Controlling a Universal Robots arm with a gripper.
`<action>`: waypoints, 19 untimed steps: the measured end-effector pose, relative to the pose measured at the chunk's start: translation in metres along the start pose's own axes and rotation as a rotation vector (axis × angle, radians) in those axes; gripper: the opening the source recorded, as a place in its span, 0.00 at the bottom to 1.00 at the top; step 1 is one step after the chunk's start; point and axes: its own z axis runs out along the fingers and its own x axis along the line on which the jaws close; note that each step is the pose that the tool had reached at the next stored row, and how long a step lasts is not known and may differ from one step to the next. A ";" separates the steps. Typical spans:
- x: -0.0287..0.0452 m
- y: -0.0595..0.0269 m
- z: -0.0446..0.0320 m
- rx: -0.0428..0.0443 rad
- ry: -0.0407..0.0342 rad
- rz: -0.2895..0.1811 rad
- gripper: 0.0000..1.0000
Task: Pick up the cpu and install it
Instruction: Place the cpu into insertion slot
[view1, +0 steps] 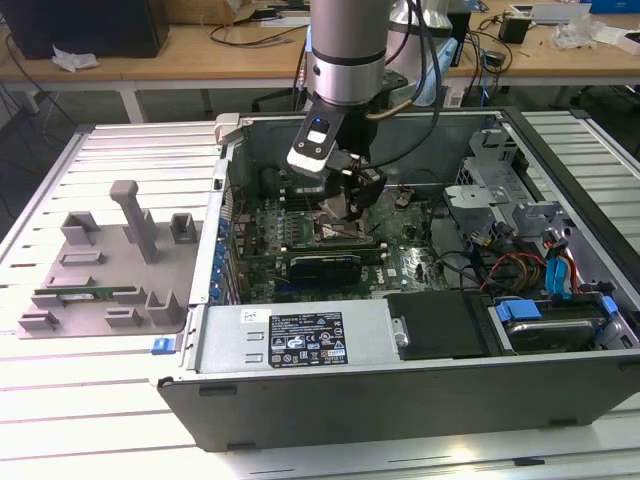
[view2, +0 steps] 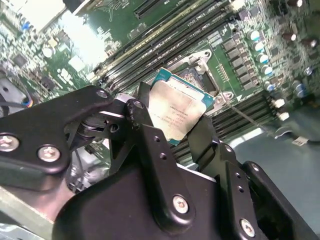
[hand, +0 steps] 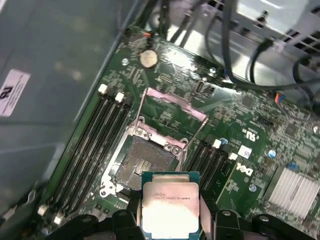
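The black two-fingered gripper (view2: 172, 125) is clamped on the flat, square, silver-topped cpu (hand: 170, 200), which sits between its fingers. The chip hangs near the open black socket (hand: 142, 162).

The exterior view stands high and back from the open computer case (view1: 420, 350). It looks down over the case's near wall at the whole interior, the slatted table (view1: 110, 150) and the arm (view1: 345, 60). Both wrist views sit close above the motherboard (hand: 250, 115) (view2: 30, 45). The first wrist view looks down past the gripper (hand: 170, 212) onto the open socket (hand: 142, 160). The second wrist view peers obliquely over the gripper's black linkage. They share the cpu (hand: 170, 205) (view2: 177, 112), the socket and the memory slots (hand: 95, 145).
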 end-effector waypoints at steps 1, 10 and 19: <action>0.0000 0.0000 0.0005 -0.0007 -0.0013 0.035 0.55; -0.0001 -0.0001 0.0034 -0.0049 -0.0091 0.251 0.55; -0.0002 0.0000 0.0055 -0.0077 -0.0152 0.404 0.55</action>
